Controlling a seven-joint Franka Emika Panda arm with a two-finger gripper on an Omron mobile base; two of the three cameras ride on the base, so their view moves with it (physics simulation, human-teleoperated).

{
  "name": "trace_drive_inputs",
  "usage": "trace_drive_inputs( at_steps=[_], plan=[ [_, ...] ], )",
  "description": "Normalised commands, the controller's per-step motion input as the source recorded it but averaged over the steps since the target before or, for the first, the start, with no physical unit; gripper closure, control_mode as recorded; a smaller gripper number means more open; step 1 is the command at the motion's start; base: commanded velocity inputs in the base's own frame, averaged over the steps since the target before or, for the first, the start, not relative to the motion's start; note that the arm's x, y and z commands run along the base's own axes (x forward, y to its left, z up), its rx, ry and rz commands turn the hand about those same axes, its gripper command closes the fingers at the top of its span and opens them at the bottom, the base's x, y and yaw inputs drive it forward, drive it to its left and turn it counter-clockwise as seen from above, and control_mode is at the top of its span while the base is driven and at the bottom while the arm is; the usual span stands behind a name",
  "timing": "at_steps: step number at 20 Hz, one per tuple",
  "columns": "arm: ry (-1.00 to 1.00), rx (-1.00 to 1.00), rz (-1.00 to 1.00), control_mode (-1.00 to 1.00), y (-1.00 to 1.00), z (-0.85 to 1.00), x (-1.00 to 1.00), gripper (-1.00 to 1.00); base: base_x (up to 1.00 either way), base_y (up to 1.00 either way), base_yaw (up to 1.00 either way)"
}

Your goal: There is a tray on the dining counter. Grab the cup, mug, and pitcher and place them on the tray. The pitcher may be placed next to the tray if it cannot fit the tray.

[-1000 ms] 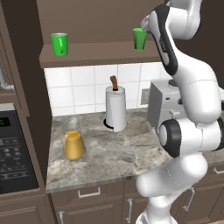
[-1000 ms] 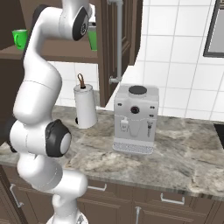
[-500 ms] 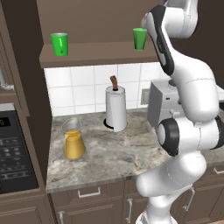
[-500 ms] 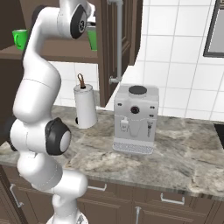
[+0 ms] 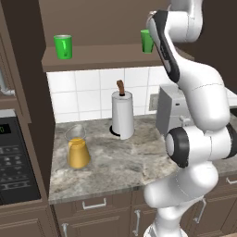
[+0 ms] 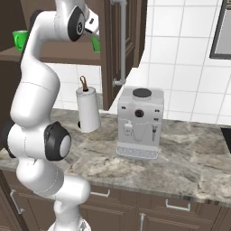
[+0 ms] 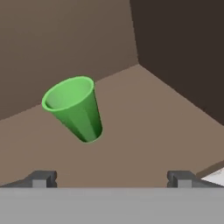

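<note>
The cup, a tapered green tumbler, stands on a brown wall shelf. In the hand view it is ahead and left of centre. My gripper is open, its fingertips wide apart and short of the cup, with nothing between them. The cup also shows just left of my raised arm, and the cup is partly hidden behind the hand. The mug, bright green, stands at the shelf's left end. The pitcher with amber liquid sits on the worktop below. The tray and dining counter are out of view.
A white paper-towel roll and a grey coffee machine stand on the stone worktop against white tiles. A black oven front is at the left. A dark cabinet wall closes the shelf's right side.
My hand has edged left along the shelf toward the cup. The jaws have stayed open, and the cup, mug and pitcher have not moved.
</note>
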Motion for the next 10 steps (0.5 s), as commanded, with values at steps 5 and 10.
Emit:
trace_drive_inputs(
  at_steps=[5,10],
  plan=[
    [0.00,0.39,-0.08,-1.00,0.00,0.00,0.00,-1.00,0.00,0.00,0.00],
    [0.00,0.32,-0.04,-1.00,0.00,-0.02,0.03,-1.00,0.00,0.00,0.00]
  ],
)
